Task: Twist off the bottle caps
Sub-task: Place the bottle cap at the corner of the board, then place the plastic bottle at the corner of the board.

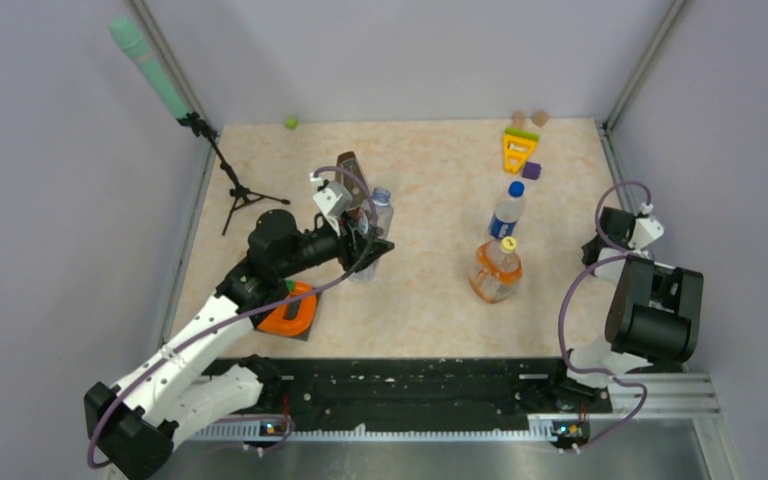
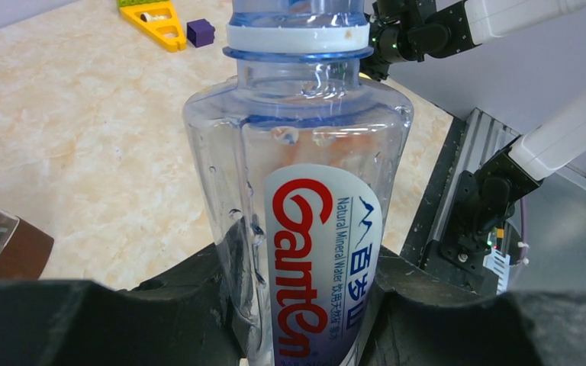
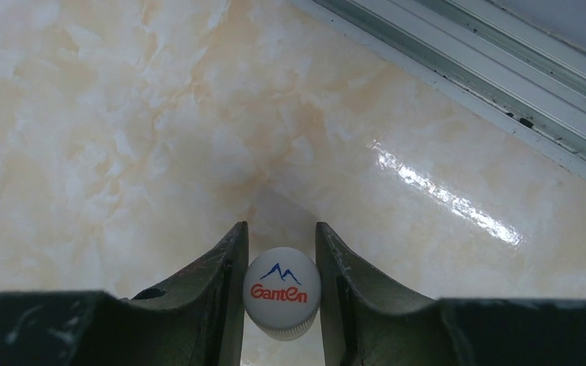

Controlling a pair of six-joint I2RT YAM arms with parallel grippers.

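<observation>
My left gripper [image 1: 365,245] is shut around the body of a clear slim bottle [image 1: 380,205] held upright in the air left of centre. In the left wrist view the bottle [image 2: 313,191] fills the frame, its red-lettered label between my fingers [image 2: 160,313]; its neck shows only a white ring [image 2: 297,36] and no cap. My right gripper [image 3: 281,282] is shut on the white cap [image 3: 281,292], just above the tabletop at the right [image 1: 600,250]. A blue-capped labelled bottle [image 1: 507,212] and a squat orange bottle [image 1: 495,272] with a yellow cap [image 1: 508,243] stand at centre right.
A brown metronome [image 1: 350,165] stands just behind the held bottle. An orange object [image 1: 288,310] lies near the left arm, with a microphone stand [image 1: 230,185] at the left. A yellow toy [image 1: 519,148], purple block [image 1: 531,170] and wooden discs [image 1: 530,118] sit at the back right.
</observation>
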